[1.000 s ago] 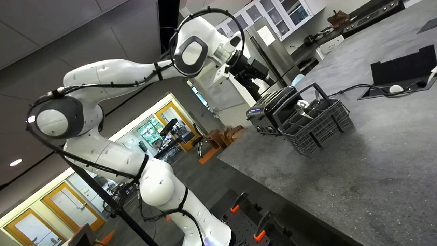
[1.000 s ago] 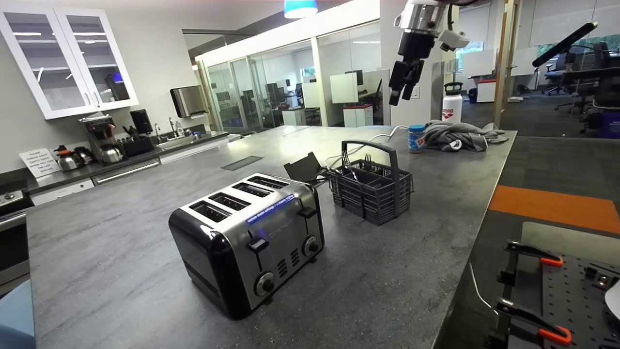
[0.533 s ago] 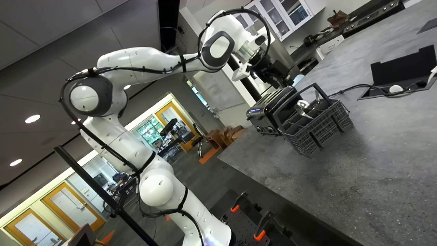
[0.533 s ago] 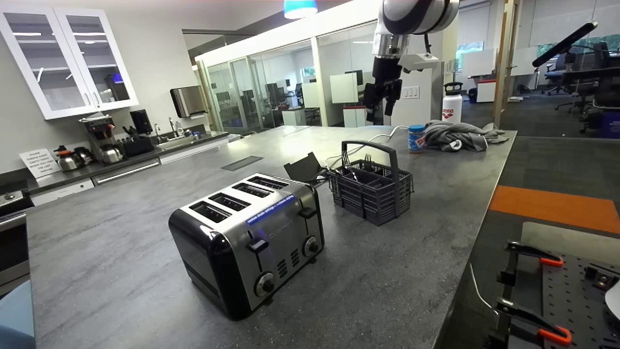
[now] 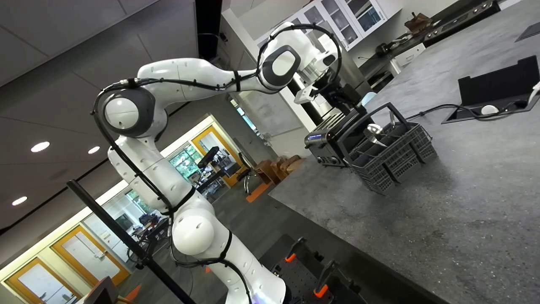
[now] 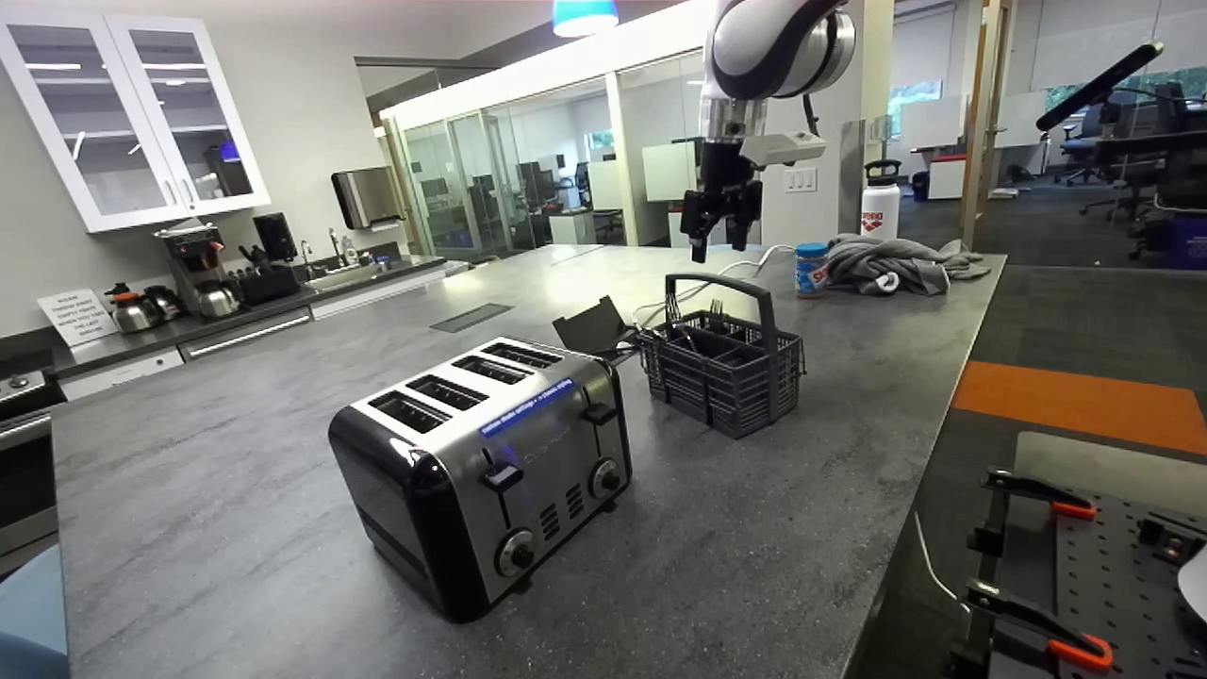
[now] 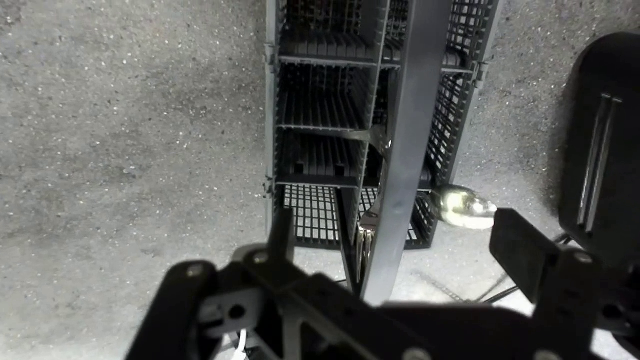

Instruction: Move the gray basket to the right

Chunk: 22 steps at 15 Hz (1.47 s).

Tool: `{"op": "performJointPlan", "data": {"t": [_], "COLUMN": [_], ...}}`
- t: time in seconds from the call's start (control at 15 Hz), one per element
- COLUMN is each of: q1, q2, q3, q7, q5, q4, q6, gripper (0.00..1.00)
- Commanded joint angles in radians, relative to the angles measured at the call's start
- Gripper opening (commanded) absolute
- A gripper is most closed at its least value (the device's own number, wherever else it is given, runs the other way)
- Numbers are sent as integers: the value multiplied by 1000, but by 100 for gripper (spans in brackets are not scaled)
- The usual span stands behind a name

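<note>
Toaster (image 6: pixel 481 476) labelled "custom shade settings" stands near gray basket (image 6: pixel 721 385), gripper (image 6: pixel 719 245) above.

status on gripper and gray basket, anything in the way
Black two-finger gripper open, holding nothing. Rectangular gray plastic basket upright, ungripped. Silvery metal spoon pokes out of it, might snag.

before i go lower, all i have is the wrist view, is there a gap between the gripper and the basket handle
Observer: Yes, in an exterior view the gripper hangs apart from the handle of the gray basket.
Operator: ok, anything standing past the gray basket that i can't see
Observer: A blue-lidded jar stands farther back than the gray basket in an exterior view.
Operator: and what's the black shape at my right edge
Observer: Most likely the four-slot toaster that an exterior view shows beside the gray basket.
</note>
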Motion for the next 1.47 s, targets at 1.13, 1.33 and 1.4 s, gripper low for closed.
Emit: {"op": "performJointPlan", "data": {"t": [1.13, 1.33, 1.4], "q1": [-13, -13, -13], "q2": [48, 47, 46], "q3": [32, 35, 36], "q7": [64, 60, 55], "q5": [-21, -22, -22], "q4": [-11, -10, -10], "q6": [-7, -12, -14], "gripper": [12, 3, 5]}}
